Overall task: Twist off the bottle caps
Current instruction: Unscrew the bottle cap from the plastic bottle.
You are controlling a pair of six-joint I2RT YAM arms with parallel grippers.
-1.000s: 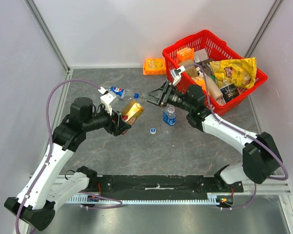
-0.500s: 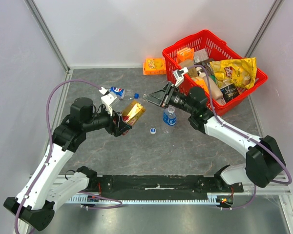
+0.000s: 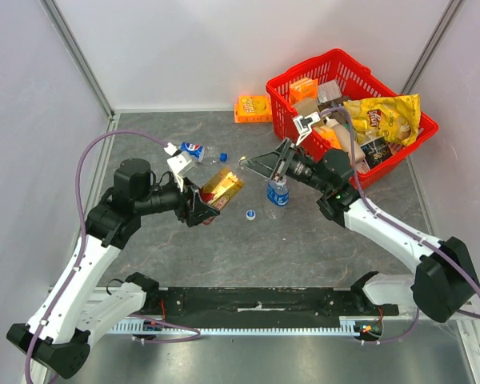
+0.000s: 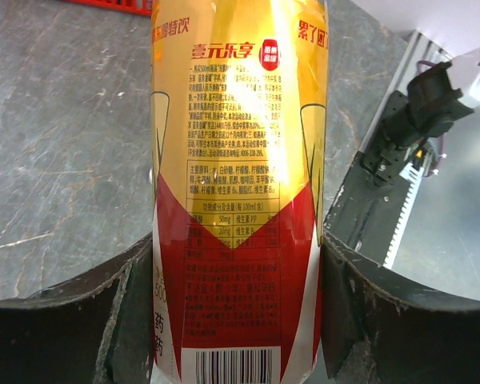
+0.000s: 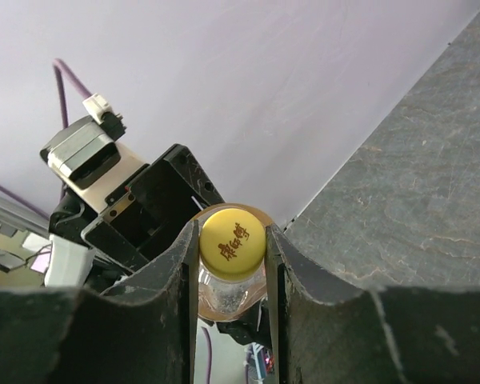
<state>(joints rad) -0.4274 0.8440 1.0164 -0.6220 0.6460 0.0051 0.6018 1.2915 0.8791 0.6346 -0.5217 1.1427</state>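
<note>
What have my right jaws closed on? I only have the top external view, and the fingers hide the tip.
Observer: The right wrist view shows a yellow cap squeezed between the right jaws, one finger against each side.
Operator: Is that cap on a bottle?
Observer: Yes. Just under it, the same view shows the neck of the amber bottle, and the cap sits on it.
Operator: And the left grip?
Observer: In the left wrist view, the left jaws press both sides of the bottle's red and gold label, near its barcode end.
</note>
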